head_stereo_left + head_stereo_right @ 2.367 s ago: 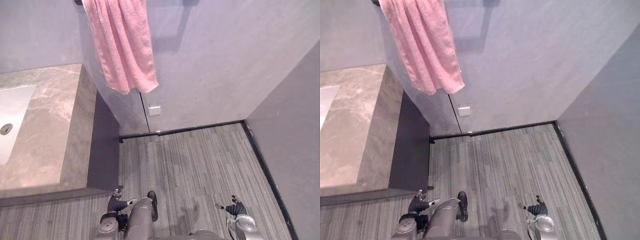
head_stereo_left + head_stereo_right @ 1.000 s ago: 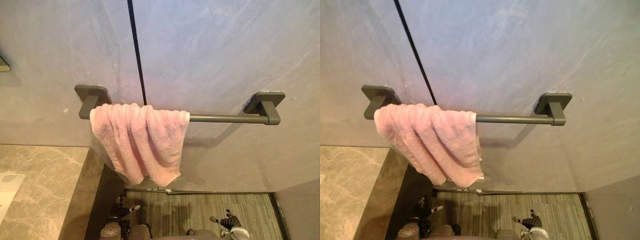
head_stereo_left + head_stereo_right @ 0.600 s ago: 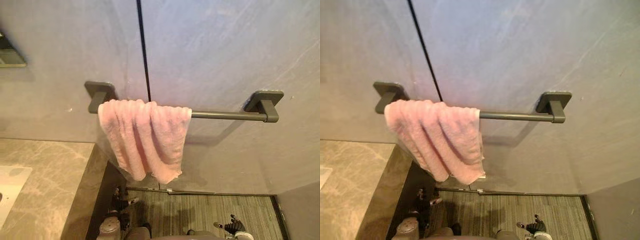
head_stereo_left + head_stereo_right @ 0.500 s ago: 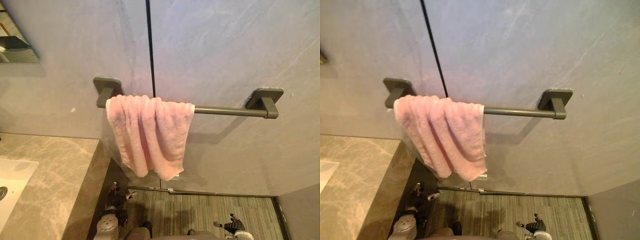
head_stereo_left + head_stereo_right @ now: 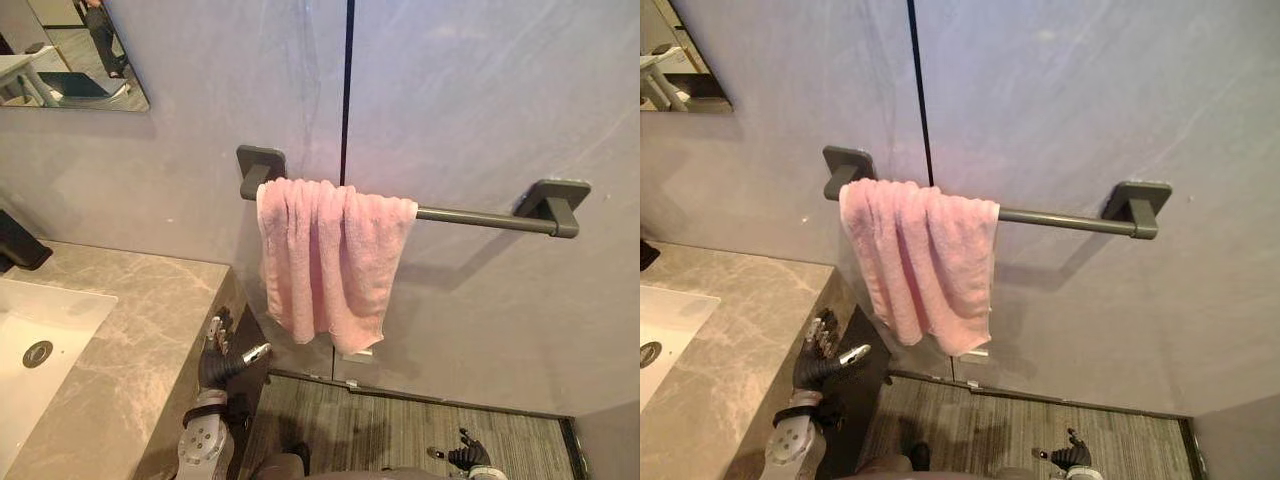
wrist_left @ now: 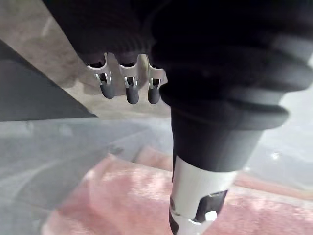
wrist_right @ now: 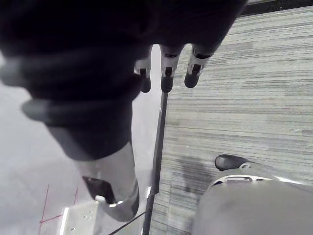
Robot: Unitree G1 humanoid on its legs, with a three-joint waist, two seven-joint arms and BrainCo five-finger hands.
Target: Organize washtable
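Grey wall (image 5: 480, 100) is seen across 12 o'clock in the eye views. Marble washtable (image 5: 130, 330) is located at 8 o'clock, with a white basin (image 5: 40, 330) sunk into it and a black faucet (image 5: 18, 245) at 9 o'clock against the wall. Striped floor (image 5: 400, 435) is seen at 5 o'clock. Pink towel (image 5: 330, 260) is draped near centre over the left end of a dark towel bar (image 5: 470, 215), bunched in folds, with the rest of the bar bare. Mirror (image 5: 70, 60) is mounted at 10 o'clock. Left hand (image 5: 218, 358) is raised beside the washtable's end face, below the towel, fingers spread and relaxed, nothing held. Right hand (image 5: 466, 456) is held low at 5 o'clock over the floor, fingers loosely extended, nothing held.
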